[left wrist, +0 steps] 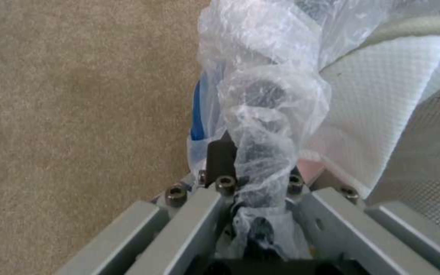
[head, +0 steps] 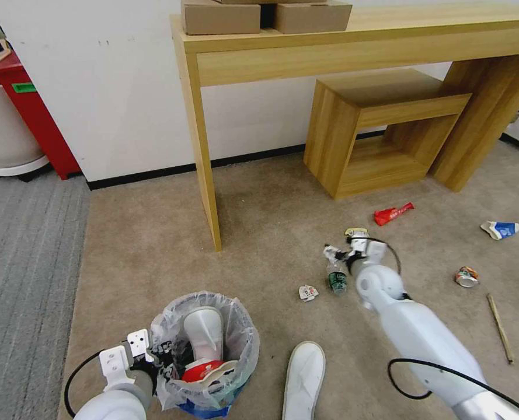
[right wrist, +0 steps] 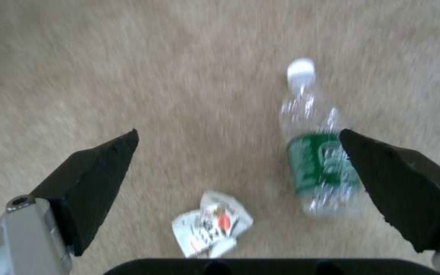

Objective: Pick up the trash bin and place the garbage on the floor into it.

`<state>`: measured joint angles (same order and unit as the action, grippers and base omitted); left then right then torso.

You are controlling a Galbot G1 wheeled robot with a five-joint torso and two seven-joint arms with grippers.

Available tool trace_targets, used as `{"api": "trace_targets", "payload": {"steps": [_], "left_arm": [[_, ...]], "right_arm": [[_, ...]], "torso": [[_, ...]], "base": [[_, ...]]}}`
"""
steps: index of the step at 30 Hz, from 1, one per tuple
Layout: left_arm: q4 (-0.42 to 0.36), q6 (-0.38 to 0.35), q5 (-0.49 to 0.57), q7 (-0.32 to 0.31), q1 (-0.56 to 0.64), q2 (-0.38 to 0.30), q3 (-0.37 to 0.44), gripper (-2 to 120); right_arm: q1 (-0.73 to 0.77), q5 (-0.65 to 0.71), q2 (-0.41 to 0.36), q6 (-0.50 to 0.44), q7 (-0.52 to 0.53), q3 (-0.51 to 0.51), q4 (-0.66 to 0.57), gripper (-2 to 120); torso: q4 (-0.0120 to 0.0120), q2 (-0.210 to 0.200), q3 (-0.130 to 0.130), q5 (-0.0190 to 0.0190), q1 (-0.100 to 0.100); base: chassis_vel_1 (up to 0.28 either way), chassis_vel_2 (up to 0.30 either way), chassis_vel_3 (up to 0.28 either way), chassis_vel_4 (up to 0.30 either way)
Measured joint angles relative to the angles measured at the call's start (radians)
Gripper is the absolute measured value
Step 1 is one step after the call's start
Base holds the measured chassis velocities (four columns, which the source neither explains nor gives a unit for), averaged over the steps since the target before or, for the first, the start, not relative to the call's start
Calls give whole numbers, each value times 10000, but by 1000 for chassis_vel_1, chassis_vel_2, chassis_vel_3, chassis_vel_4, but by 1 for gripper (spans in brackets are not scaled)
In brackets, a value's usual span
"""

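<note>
Left gripper [head: 154,357] near left, fingers pinched tight on bag-lined rim of trash bin [head: 204,350], holding bin up by robot so trash can drop in. One white slipper [head: 204,332] already inside; another slipper [head: 303,379] lies on floor [head: 142,245] just right. Right gripper [right wrist: 238,172] farther out, fingers spread wide, empty, hanging over clear bottle [right wrist: 322,160] and crumpled paper [right wrist: 211,223], maybe lining up grab.
</note>
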<state>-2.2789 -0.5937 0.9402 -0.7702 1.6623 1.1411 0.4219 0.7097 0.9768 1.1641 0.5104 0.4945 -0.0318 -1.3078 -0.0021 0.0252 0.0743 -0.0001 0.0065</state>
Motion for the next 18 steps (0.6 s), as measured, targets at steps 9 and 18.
{"api": "trace_targets", "payload": {"steps": [9, 18], "left_arm": [[-22, 0, 151, -91, -37, -31, -94, 0], [-23, -3, 144, -118, 14, -27, -124, 0]], "right_arm": [[-183, -233, 1087, 620, 1040, 297, 1419, 100], [-272, -973, 1365, 184, 692, 325, 2353, 100]], "torso": [[0, 0, -1, 2, 0], [-1, 0, -2, 0, -1]], "base": [[0, 0, 0, 0], [0, 0, 0, 0]]}}
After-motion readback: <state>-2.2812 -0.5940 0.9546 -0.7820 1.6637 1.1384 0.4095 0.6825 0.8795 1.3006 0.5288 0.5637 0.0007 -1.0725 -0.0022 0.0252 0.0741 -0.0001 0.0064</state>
